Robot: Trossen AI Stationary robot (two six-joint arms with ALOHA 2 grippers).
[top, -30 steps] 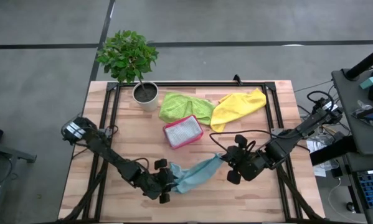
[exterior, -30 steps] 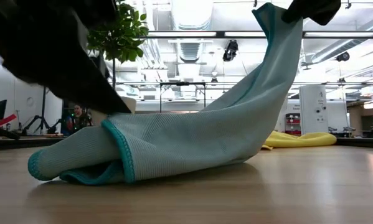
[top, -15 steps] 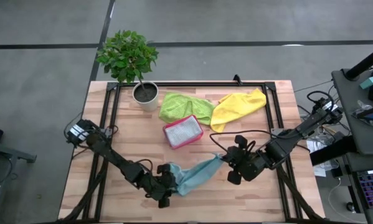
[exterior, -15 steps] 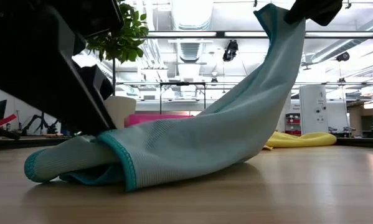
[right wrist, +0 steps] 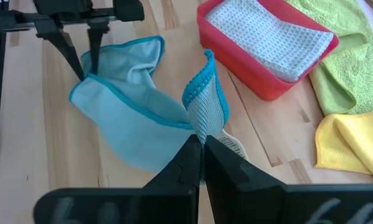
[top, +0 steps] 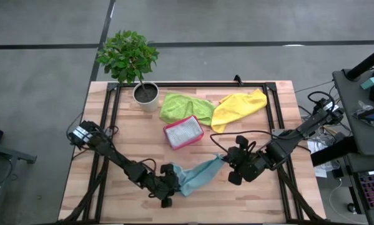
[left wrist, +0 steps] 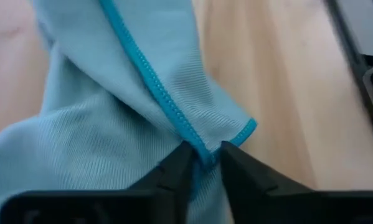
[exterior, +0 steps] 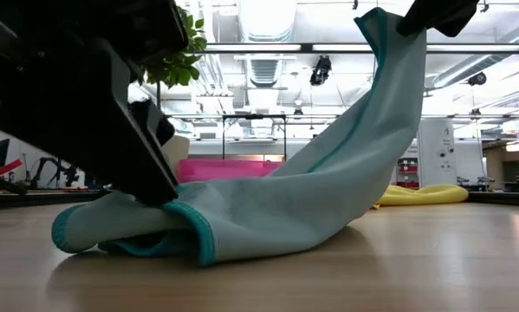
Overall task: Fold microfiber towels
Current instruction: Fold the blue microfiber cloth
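A light teal-blue towel (top: 196, 176) lies near the table's front, strung between my two grippers. My left gripper (top: 171, 182) is closing on its left end, low over the table; it also shows in the low view (exterior: 159, 195). My right gripper (top: 226, 164) is shut on its right end, raised above the table (exterior: 415, 17). A lime green towel (top: 187, 107) and a yellow towel (top: 238, 107) lie crumpled at the far side. A pale grey cloth (top: 183, 130) lies in the pink tray (top: 172, 142). My left gripper is closing its two fingers on the towel's darker stitched hem (left wrist: 202, 152), beside a corner (left wrist: 248, 127). The fingers (left wrist: 174, 171) come slanting down from the table's left. That end sits bunched, with its lower fold on the table (exterior: 129, 243). My right gripper pinches a gathered edge of the towel (right wrist: 202, 127) between its two fingers, at the end opposite my left gripper. This end is lifted clear (exterior: 389, 52). The cloth slopes down from it, slack, to the table.
A potted plant (top: 145, 92) stands at the far left. The pink tray sits just beyond the teal towel. A black frame rail (top: 193, 84) runs around the table. Bare wood (top: 236, 200) lies at the front right.
My left gripper has lowered a little and shifted slightly toward the table's front. The towel has bunched up and hangs slacker between the grippers. My right gripper has kept still.
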